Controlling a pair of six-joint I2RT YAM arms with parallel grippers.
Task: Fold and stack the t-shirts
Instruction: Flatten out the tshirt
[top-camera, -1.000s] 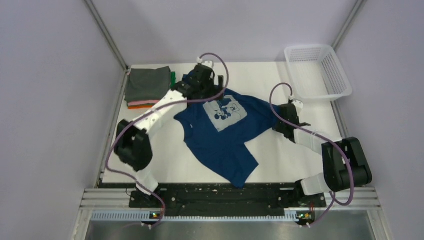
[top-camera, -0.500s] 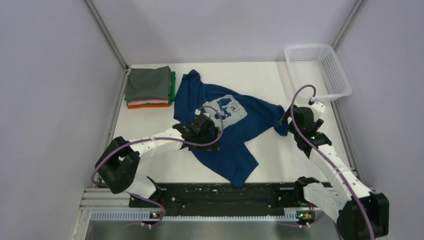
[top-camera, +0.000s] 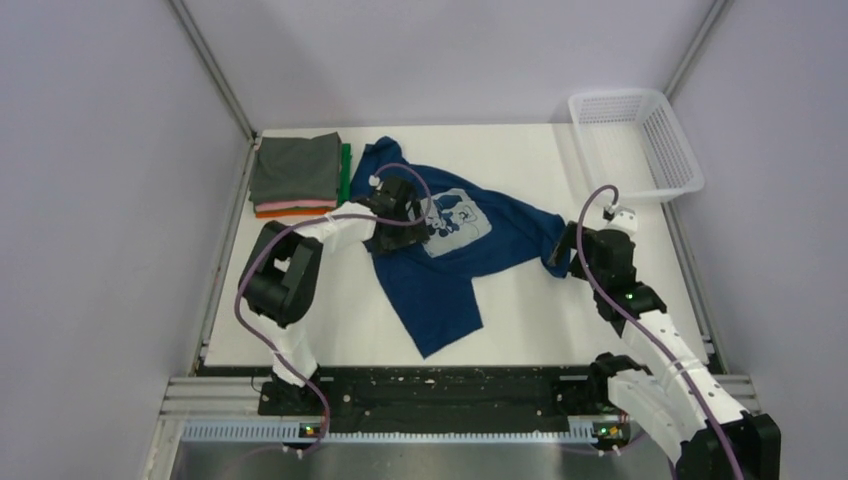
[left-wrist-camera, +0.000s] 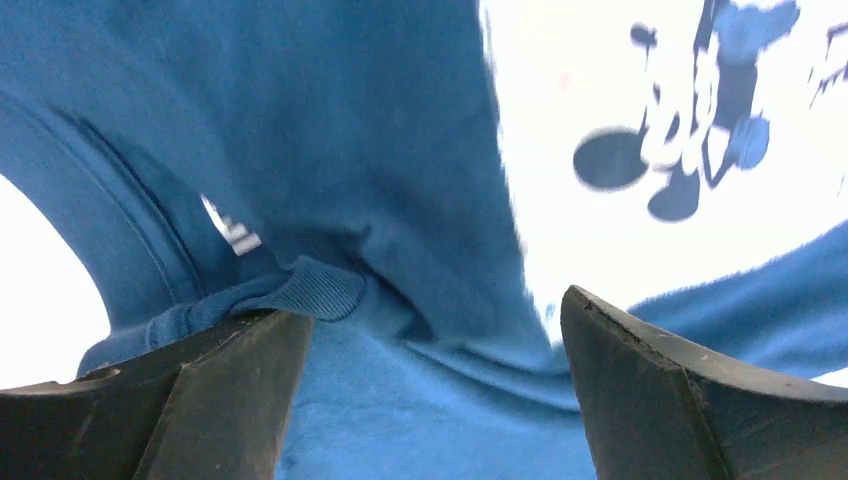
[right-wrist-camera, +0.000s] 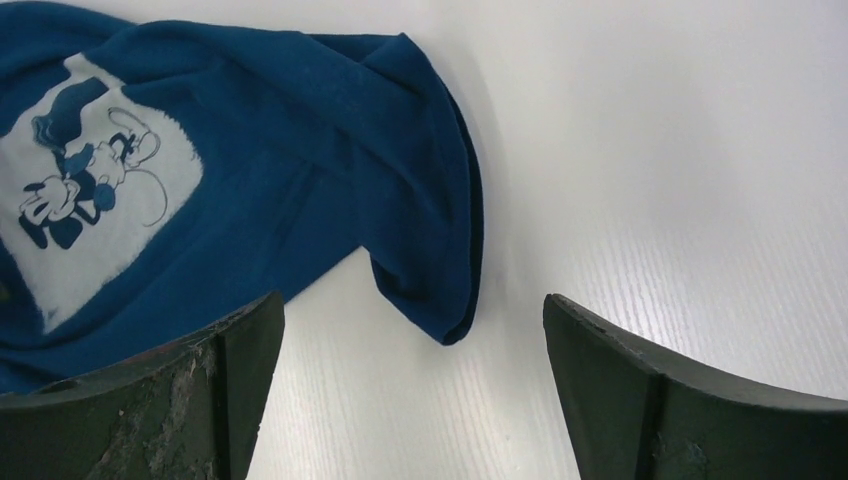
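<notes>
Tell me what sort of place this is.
Probably a robot test booth: a white table walled by plain panels, a left arm and right arm fixed to a rail.

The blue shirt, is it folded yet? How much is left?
Done: a folded pile sits far left. In hand: the blue shirt lies spread and crumpled, left pincer open over its collar, right pincer open near a sleeve. Left: folding and stacking it.

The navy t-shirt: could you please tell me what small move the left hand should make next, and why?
Probably close the left hand on the ribbed collar of the navy t-shirt: its open fingers straddle that bunched edge, so a grip there could pull the shirt flat.
</notes>
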